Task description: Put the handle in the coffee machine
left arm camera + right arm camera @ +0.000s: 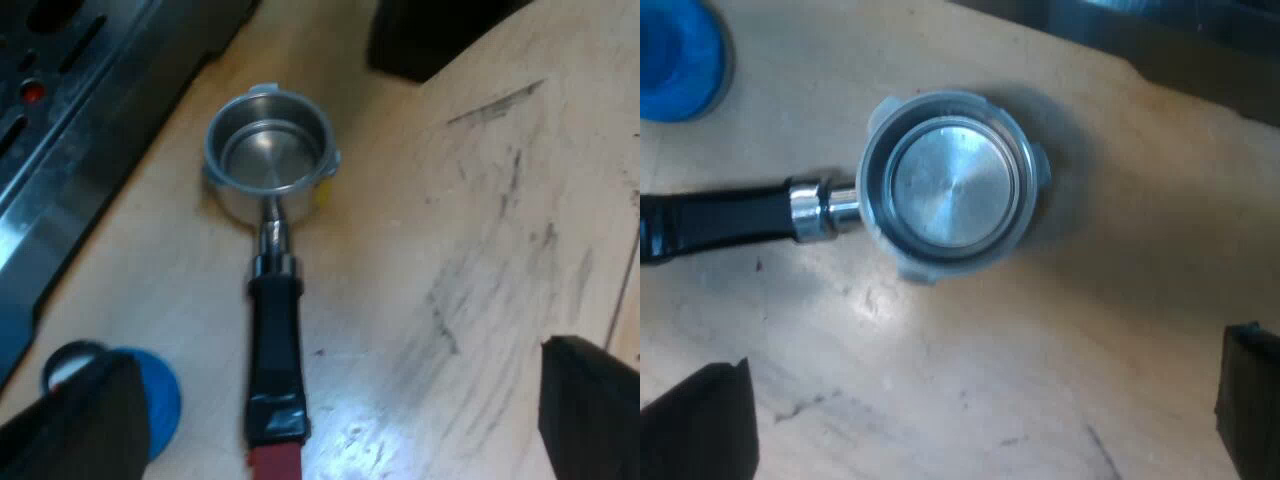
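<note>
Fingers (590, 410) apart, one holder (270, 150), one tamper (160, 395)

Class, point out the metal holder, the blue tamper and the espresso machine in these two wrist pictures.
metal holder (952, 190), right wrist view, on the floor of its basket.
blue tamper (675, 55), right wrist view, on its blue top.
espresso machine (70, 130), left wrist view, on its metal tray.
</note>
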`<state>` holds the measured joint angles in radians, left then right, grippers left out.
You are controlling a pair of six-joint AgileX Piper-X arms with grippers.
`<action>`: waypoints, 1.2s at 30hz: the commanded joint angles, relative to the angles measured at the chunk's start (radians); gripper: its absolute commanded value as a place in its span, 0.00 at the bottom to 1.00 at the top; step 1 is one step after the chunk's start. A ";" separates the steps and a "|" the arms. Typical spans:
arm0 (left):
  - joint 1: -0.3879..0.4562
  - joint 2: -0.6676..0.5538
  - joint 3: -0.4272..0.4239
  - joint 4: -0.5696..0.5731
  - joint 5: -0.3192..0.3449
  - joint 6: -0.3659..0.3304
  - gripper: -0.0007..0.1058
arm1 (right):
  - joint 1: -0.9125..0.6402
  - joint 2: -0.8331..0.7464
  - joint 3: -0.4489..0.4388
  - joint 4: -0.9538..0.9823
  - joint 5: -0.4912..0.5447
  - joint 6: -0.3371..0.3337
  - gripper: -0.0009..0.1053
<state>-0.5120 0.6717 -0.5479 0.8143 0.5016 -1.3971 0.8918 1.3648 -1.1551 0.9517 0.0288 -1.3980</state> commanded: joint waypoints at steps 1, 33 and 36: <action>0.003 -0.007 -0.004 -0.014 0.029 -0.003 0.76 | -0.016 0.026 -0.007 -0.032 -0.012 -0.029 0.89; 0.003 -0.007 -0.004 -0.014 0.032 0.007 0.76 | -0.080 0.273 -0.007 -0.242 -0.140 -0.084 0.89; 0.003 -0.007 -0.004 -0.014 0.032 0.007 0.76 | -0.080 0.302 -0.007 -0.267 -0.142 -0.082 0.89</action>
<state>-0.5120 0.6717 -0.5479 0.8075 0.5216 -1.3918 0.8136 1.6519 -1.1564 0.6907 -0.1080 -1.4697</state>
